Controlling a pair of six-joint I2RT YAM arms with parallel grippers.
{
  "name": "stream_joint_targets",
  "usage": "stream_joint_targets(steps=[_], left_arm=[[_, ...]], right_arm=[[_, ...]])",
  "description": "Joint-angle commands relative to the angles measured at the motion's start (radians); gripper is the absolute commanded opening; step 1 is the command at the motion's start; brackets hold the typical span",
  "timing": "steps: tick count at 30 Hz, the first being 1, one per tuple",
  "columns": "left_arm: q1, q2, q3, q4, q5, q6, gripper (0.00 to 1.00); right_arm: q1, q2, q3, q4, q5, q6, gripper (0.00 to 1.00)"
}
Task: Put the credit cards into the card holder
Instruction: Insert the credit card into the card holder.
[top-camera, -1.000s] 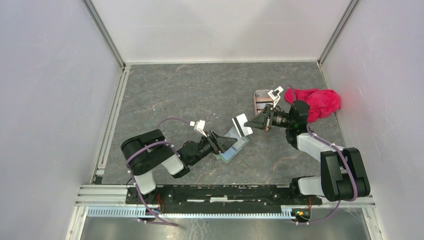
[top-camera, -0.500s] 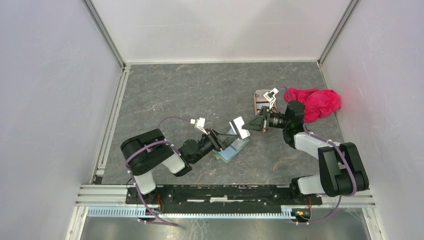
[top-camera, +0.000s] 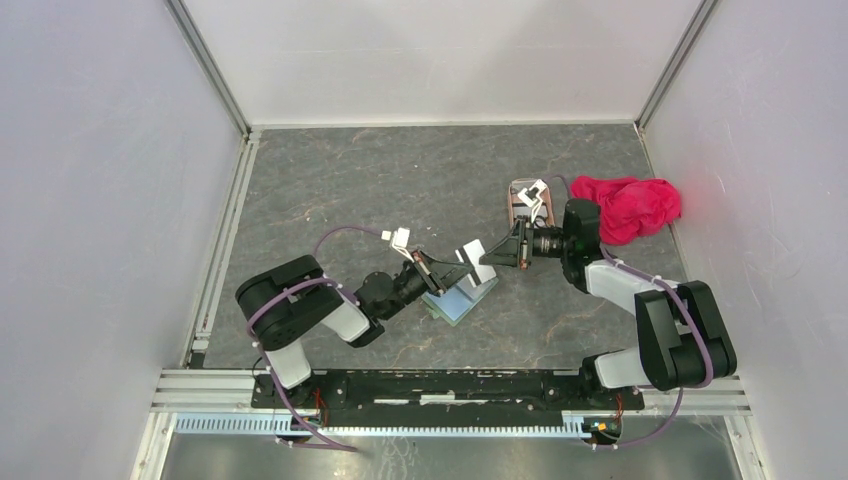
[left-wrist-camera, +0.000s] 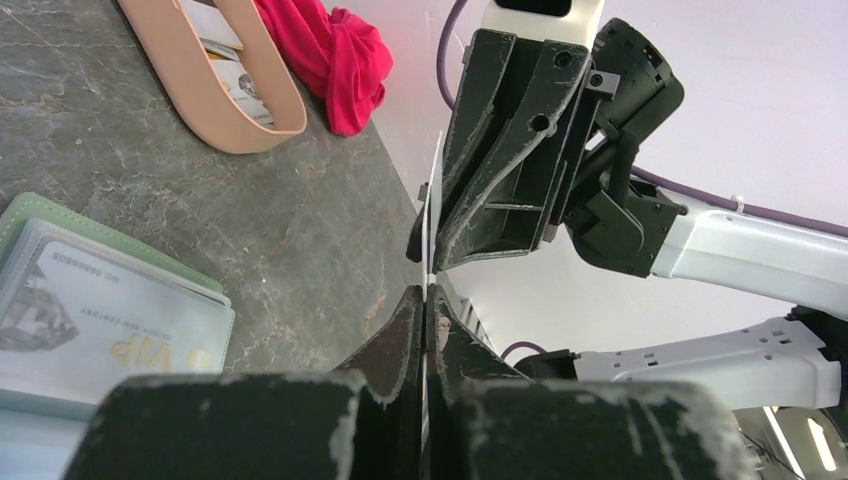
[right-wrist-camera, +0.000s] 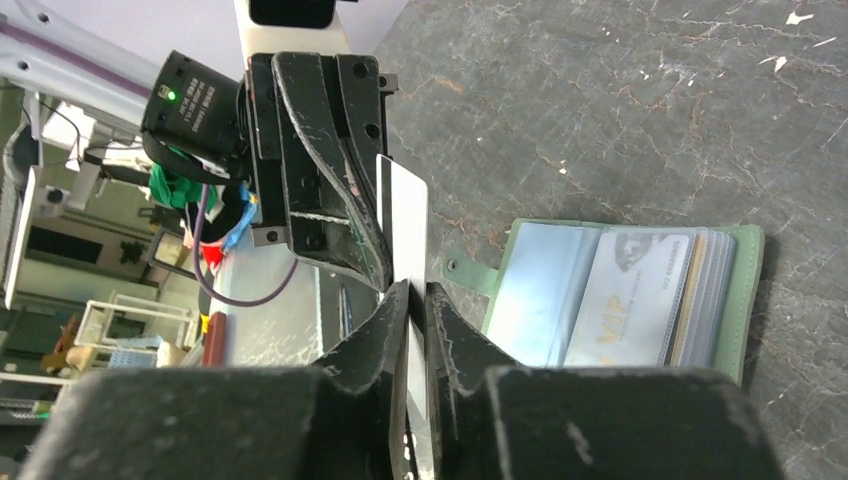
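A white credit card with a dark stripe hangs above the table between both grippers. My left gripper is shut on its lower edge; in the left wrist view the pads pinch the thin card edge-on. My right gripper faces it, jaws slightly parted around the card's other end, no longer squeezing it. Below lies the card holder, open flat, sage-green, with a pale VIP card in a clear pocket.
A pinkish-brown oblong tray with more cards stands behind the right gripper. A red cloth is bunched at the right wall. White walls and metal rails close in the grey stone-patterned table.
The right gripper carried the card left toward the left gripper. The left gripper rose from the holder and shut on the card. The right jaws have parted a little.
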Motion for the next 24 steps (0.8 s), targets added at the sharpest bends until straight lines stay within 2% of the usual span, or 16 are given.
stream_joint_targets(steps=[1,5,10,12,15,18,20,22,24], left_arm=[[0.007,-0.046,-0.027,0.215,0.034,-0.011,0.02],[0.009,-0.058,-0.057,0.215,0.039,-0.029,0.02],[0.025,-0.127,-0.143,0.215,0.019,-0.029,0.02],[0.035,-0.162,-0.198,0.214,0.018,-0.034,0.02],[0.041,-0.211,-0.238,0.187,0.026,-0.050,0.02],[0.041,-0.263,-0.231,0.082,0.056,-0.058,0.02],[0.041,-0.303,-0.217,-0.008,0.064,-0.058,0.02],[0.041,-0.347,-0.204,-0.123,0.058,-0.044,0.02],[0.041,-0.398,-0.188,-0.235,0.050,-0.024,0.02]], right_arm=[[0.006,-0.027,0.056,-0.114,-0.011,-0.169,0.19],[0.005,-0.034,0.072,-0.152,-0.019,-0.229,0.36],[0.004,-0.031,0.193,-0.504,0.014,-0.592,0.58],[0.001,-0.042,0.236,-0.636,0.076,-0.739,0.63],[-0.009,-0.070,0.238,-0.674,0.156,-0.823,0.65],[-0.011,-0.063,0.250,-0.716,0.279,-0.872,0.61],[-0.010,-0.042,0.262,-0.741,0.357,-0.895,0.49],[-0.010,-0.008,0.269,-0.758,0.426,-0.905,0.27],[-0.005,0.037,0.293,-0.804,0.483,-0.936,0.18]])
